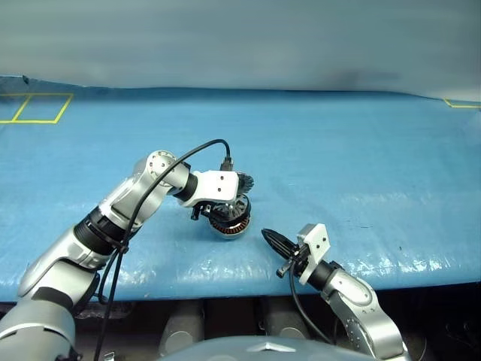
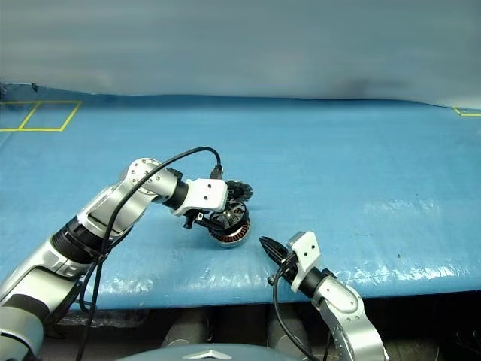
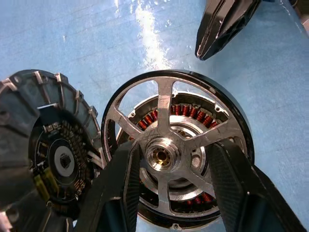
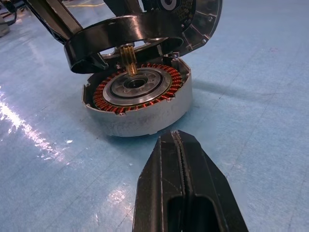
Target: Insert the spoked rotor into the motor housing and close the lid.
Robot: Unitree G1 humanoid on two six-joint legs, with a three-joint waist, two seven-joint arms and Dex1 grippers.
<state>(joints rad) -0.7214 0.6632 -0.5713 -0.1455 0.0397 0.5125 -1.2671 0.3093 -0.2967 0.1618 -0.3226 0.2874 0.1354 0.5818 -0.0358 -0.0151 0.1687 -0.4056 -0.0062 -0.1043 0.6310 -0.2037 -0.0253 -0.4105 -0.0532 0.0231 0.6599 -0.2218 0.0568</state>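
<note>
Head views: One blue, slightly glossy, wrinkled sheet covers the surface. One motor housing, a round shallow metal can, rests near the front edge of the surface, left of its middle. The left pincer reaches down over the housing. The right pincer lies just beside the housing, nearer the front edge, apart from it. Yellow tape lines mark the far left corner.

Left wrist view: One spoked rotor, a shiny silver wheel with six spokes, a central hub and a dark outer ring, sits clamped between the two black fingers of the left pincer. Copper-brown windings show through its cut-outs. One lid, round and grey with dark radial segments, stands open beside the rotor.

Right wrist view: The rotor is held tilted just above the open housing, its brass-coloured shaft pointing into the centre. The right pincer's two black fingers are pressed together, holding nothing.
</note>
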